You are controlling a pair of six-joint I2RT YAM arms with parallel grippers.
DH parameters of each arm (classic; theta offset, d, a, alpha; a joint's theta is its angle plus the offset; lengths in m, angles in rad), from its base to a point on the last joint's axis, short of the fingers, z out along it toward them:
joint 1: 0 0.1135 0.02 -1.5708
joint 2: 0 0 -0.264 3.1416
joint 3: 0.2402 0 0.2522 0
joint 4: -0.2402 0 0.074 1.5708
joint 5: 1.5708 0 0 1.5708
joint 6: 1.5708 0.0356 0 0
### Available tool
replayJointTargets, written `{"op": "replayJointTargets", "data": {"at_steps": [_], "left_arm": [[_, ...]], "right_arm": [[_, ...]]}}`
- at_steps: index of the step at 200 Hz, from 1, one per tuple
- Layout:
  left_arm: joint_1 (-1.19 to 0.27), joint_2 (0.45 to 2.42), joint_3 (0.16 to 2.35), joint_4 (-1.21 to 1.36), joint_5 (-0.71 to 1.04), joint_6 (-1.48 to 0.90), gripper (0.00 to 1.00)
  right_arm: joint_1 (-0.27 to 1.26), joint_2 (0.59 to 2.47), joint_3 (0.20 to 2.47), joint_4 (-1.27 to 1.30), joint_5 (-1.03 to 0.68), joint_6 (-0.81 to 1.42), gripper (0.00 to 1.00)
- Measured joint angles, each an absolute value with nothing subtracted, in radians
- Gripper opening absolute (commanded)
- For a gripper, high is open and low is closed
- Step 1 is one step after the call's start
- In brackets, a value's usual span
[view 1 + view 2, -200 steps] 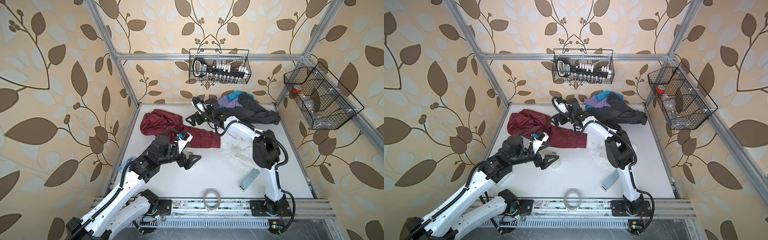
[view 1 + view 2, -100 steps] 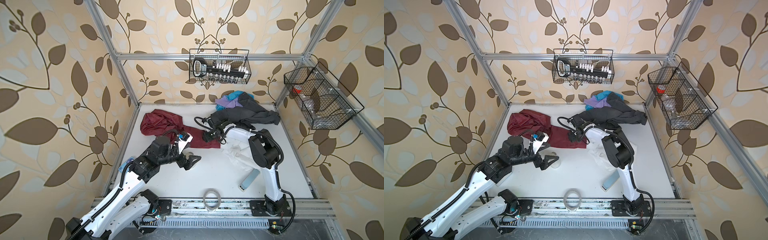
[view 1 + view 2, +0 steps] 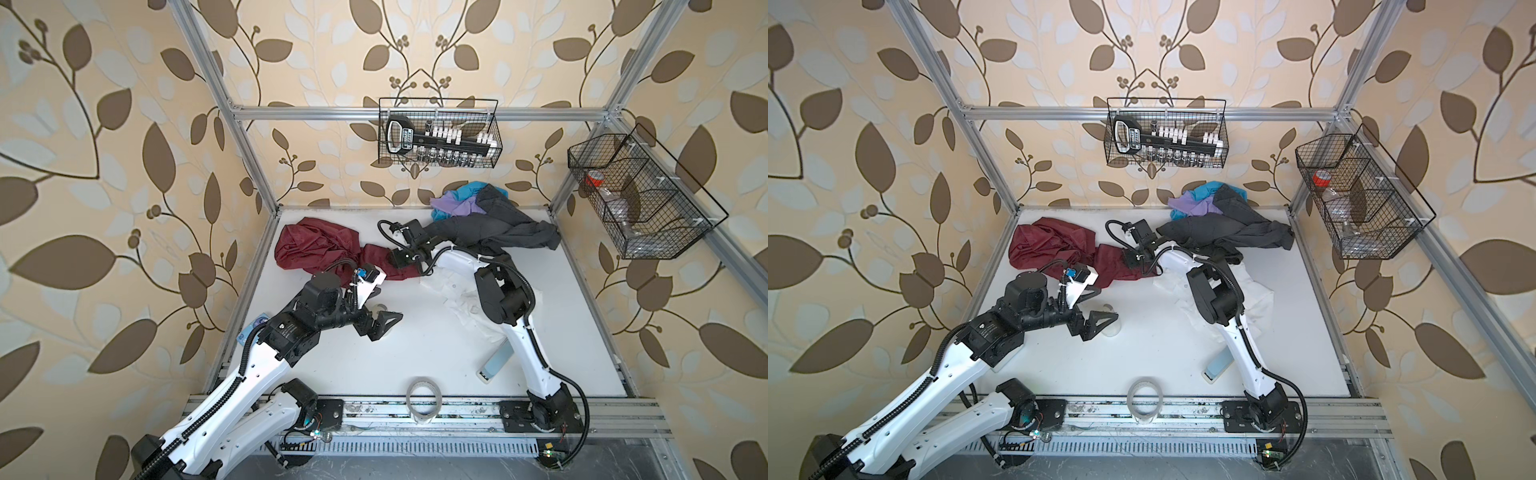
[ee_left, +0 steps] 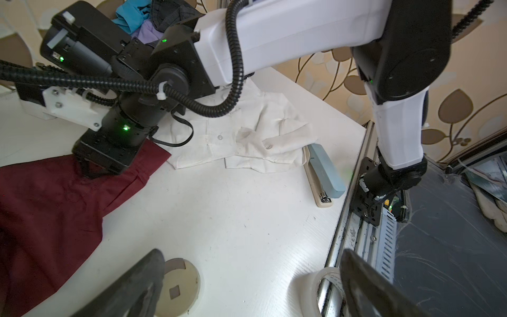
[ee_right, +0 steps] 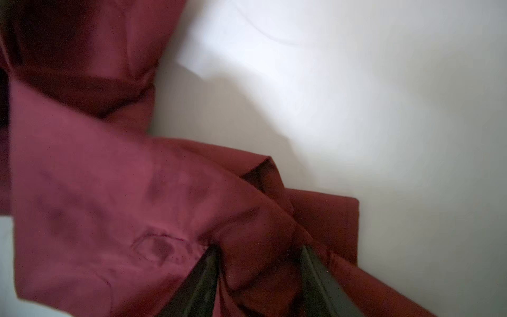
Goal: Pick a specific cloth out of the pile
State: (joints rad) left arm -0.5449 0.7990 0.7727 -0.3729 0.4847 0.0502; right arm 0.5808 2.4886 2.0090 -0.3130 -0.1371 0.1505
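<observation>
The maroon cloth (image 3: 316,249) sprawls from the worktop's (image 3: 436,353) far-left corner toward its middle, where the right gripper (image 5: 259,248), jaws set narrow, stands at the cloth's end.

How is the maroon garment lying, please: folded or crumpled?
Crumpled: the maroon garment lies bunched in irregular wrinkles at one end, with a flatter strip reaching the right pincer.
</observation>
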Motion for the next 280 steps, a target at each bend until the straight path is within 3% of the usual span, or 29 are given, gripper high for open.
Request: {"op": "replayJointTargets", "data": {"at_steps": [16,79,87,136,188,227,257,280], "left_arm": [[-0.545,0.799,0.773,-0.374,0.481,0.050,0.99],[-0.545,0.801,0.773,-0.376,0.464,0.051,0.99],[-0.545,0.801,0.773,-0.376,0.464,0.051,0.99],[-0.545,0.800,0.773,-0.379,0.463,0.051,0.99],[-0.551,0.778,0.773,-0.377,0.424,0.049,0.99],[-0.551,0.695,0.719,-0.303,0.101,0.028,0.99],[-0.551,0.628,0.530,-0.125,-0.294,0.036,0.99],[-0.548,0.674,0.352,0.084,-0.482,0.106,0.99]], "right_arm": [[0.587,2.549,2.102,-0.305,-0.159,0.161,0.55],[0.594,2.620,2.204,-0.255,-0.246,0.203,0.90],[0.594,2.601,2.167,-0.229,-0.247,0.198,0.99],[0.595,2.387,1.855,-0.166,-0.225,0.173,0.99],[0.583,1.901,1.469,-0.055,-0.139,0.137,1.00],[0.546,1.478,1.200,-0.020,0.023,0.133,0.99],[0.455,1.228,0.927,0.007,0.139,0.161,1.00],[0.385,1.059,0.677,0.081,0.226,0.159,1.00]]}}
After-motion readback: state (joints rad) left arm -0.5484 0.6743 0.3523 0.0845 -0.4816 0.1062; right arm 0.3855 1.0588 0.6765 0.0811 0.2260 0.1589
